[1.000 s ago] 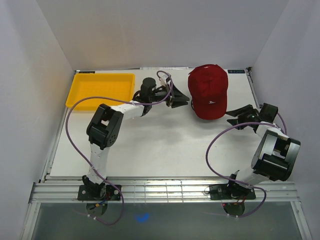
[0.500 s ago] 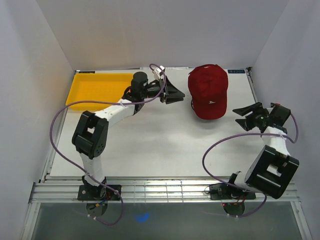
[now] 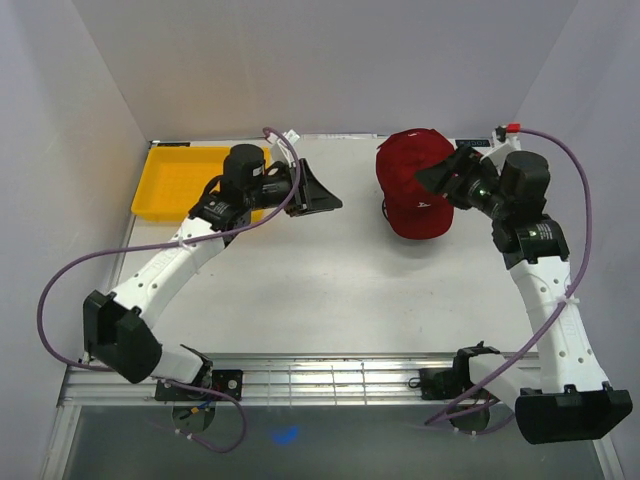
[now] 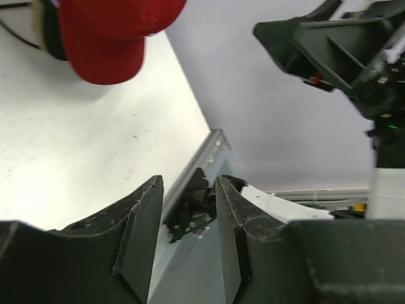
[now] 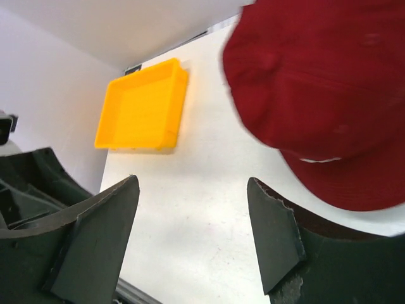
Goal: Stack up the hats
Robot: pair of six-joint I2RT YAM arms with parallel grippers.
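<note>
On the tabletop [image 3: 330,290], well right of the yellow tray [image 3: 165,185], sits the red cap [image 3: 410,170], right claw [image 5: 190,183] spread empty just over its edge, left claw [image 4: 188,183] parted and empty nearer the tray, and a low swing could snag and drag that cap.

One dark red hat [image 3: 418,180] is showing on top. Tan and black edges are peeking out under it, so more hats may be hiding there, but I am not able to count them. One yellow tray [image 3: 172,182] is sitting on one table [image 3: 300,290]. Two robot arms are reaching over it, a left arm [image 3: 165,272] and a right arm [image 3: 552,300].
</note>
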